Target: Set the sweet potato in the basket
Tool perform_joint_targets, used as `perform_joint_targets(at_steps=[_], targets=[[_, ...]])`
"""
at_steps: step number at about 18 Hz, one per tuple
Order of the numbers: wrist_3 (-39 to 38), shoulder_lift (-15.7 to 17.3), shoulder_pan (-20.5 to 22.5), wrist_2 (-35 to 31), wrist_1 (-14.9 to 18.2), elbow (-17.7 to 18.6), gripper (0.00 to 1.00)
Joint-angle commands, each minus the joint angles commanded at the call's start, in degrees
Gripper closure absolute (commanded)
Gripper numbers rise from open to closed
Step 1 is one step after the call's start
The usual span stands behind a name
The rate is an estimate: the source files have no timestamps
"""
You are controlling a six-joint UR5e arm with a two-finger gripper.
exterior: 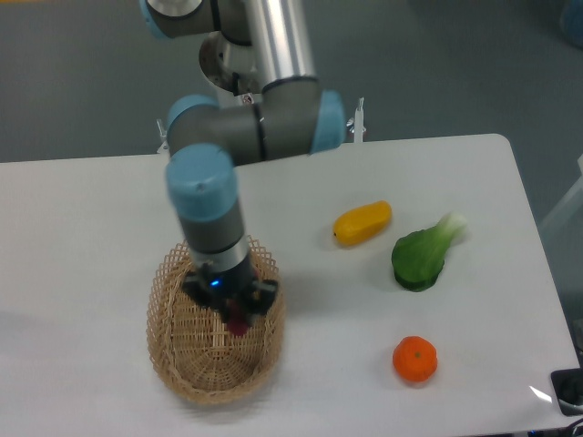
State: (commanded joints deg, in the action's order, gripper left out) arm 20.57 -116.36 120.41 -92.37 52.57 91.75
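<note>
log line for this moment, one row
phase: carry | end effector: shut on sweet potato | position: over basket | release: not yet

Mostly hidden between the black two-finger gripper's point(236, 318) jaws: the small reddish-purple sweet potato point(238, 323), only its dark lower tip visible. Covered in part by the arm: the far rim and inside of the oval tan wicker basket point(173, 341). Cut off at the lower right edge: a dark object point(568, 390), not identifiable.
</note>
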Motion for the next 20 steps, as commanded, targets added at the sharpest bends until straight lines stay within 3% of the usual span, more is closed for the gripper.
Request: perform_joint_targets(at_steps=[6, 13, 15, 16, 17, 20], targets=[[0.6, -3.3, -2.5, -4.2, -4.0, 2.4, 0.73], [0.6, -4.2, -3.4, -4.4, -4.2, 2.4, 0.71], [0.6, -4.2, -3.4, -4.5, -4.2, 2.3, 0.43], [0.6, -4.2, -3.4, -4.6, -4.3, 2.3, 0.18], [0.4, -4.1, -3.4, -4.7, -4.3, 2.1, 0.00], [0.7, -3.9, -3.3, -7.6, -4.2, 1.6, 0.00]])
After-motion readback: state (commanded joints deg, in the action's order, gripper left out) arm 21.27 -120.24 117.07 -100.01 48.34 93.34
